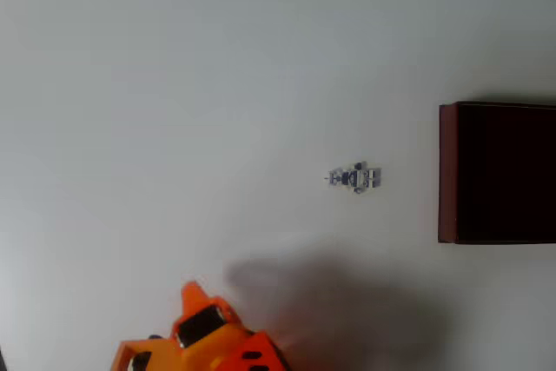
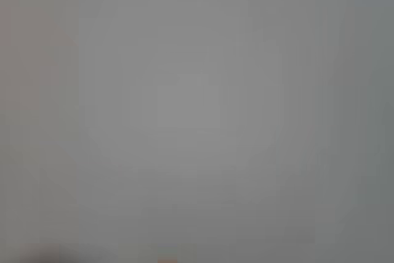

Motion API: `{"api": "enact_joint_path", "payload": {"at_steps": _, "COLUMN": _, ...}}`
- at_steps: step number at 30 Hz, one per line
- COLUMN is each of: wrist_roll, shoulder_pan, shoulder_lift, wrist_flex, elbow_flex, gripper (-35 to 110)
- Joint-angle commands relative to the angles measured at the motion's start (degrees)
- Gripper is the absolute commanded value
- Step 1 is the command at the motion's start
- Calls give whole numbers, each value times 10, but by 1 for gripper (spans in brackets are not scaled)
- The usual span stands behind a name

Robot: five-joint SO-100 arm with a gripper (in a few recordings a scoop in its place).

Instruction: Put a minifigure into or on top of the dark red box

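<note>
Lying flat: minifigure (image 1: pixel 354 178), alone on the white table (image 1: pixel 174 84)
Box: dark red box (image 1: pixel 447 171) at the right edge, near the toy, not touching
Gripper: orange gripper (image 1: pixel 193 294) at the bottom, well apart from the toy
Jaws: cannot tell
Wrist view: blurry grey

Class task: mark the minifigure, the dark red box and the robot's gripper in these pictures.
minifigure (image 1: pixel 354 178): overhead view, on its torso.
dark red box (image 1: pixel 447 171): overhead view, on its left wall.
gripper (image 1: pixel 198 299): overhead view, on its orange tip.
</note>
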Motion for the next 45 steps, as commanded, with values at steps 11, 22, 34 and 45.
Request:
{"api": "enact_joint_path", "payload": {"at_steps": 11, "wrist_roll": 93, "shoulder_pan": -4, "shoulder_lift": 3, "wrist_flex": -47, "elbow_flex": -171, "gripper": 15}}
{"api": "enact_joint_path", "payload": {"at_steps": 22, "wrist_roll": 6, "shoulder_pan": 184, "shoulder_lift": -417, "wrist_flex": 78, "elbow_flex": -508, "gripper": 23}}
{"api": "enact_joint_path", "payload": {"at_steps": 34, "wrist_roll": -137, "shoulder_pan": 321, "shoulder_lift": -667, "wrist_flex": 164, "elbow_flex": -718, "gripper": 21}}
{"api": "enact_joint_path", "payload": {"at_steps": 45, "wrist_roll": -182, "shoulder_pan": 442, "shoulder_lift": -814, "wrist_flex": 137, "elbow_flex": -802, "gripper": 18}}
